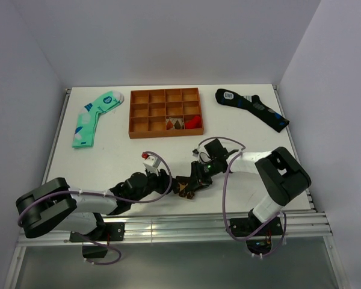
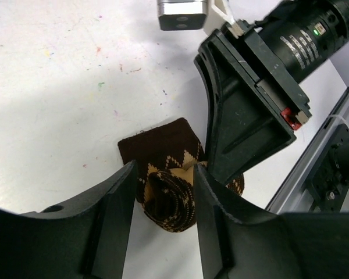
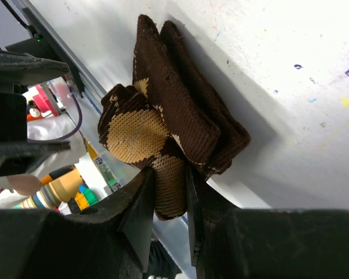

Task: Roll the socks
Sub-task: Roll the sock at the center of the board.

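Observation:
The socks (image 1: pixel 185 186) are a brown argyle bundle lying near the table's front edge, between my two grippers. In the left wrist view the rolled end (image 2: pixel 166 200) shows as a spiral, with the dark cuff (image 2: pixel 157 145) flat behind it. My left gripper (image 2: pixel 164 192) straddles that roll with its jaws apart, and a sliver of table shows by the left finger (image 2: pixel 119 197). My right gripper (image 3: pixel 170 197) is shut on a tan fold of the socks (image 3: pixel 163 128), pinching it from the opposite side. Its black body (image 2: pixel 244 116) looms just behind the roll.
An orange compartment tray (image 1: pixel 132 114) with a few small items stands at the back centre. A mint-green sock (image 1: pixel 93 117) lies at the back left and a dark sock with blue marks (image 1: pixel 253 108) at the back right. The aluminium rail (image 1: pixel 216 220) runs just in front of the socks.

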`<state>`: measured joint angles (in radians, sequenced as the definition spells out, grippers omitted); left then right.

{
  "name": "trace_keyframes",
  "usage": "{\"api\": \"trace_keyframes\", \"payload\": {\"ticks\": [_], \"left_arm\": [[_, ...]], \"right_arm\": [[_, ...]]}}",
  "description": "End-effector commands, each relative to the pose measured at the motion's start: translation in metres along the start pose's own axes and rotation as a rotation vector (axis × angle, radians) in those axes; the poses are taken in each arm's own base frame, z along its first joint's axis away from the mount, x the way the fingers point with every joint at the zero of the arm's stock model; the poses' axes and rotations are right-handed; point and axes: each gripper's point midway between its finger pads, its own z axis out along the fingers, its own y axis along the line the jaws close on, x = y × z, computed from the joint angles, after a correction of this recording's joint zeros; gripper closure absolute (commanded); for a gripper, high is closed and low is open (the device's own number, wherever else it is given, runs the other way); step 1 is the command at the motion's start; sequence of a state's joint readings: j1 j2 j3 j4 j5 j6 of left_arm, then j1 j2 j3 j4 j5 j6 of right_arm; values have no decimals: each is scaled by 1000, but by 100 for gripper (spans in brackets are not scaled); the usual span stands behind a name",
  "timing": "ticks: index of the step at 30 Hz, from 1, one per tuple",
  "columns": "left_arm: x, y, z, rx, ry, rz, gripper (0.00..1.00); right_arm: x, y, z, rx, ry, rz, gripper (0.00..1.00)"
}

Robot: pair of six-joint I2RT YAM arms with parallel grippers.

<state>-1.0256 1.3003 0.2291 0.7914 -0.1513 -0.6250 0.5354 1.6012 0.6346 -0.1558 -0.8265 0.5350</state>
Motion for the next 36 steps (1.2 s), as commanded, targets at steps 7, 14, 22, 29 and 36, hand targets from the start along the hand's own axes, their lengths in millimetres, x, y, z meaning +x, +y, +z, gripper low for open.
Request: {"api": "trace_keyframes", "payload": {"ticks": [7,14,22,29,36], "left_arm": [[-6,-27,3,159,-47,49,45],[3,-26,4,174,-25,50,45],[11,-30,9,200,5,64,45],[17,-31,14,211,19,62,46],[24,-34,17,234,47,58,48]], "right_arm": [[2,-23,-6,140,54,30,68],[3,-27,-6,155,68,22,69],[2,-30,-7,173,68,23,69],[2,-31,-6,176,65,21,69],[0,-30,-6,174,60,21,69]]}}
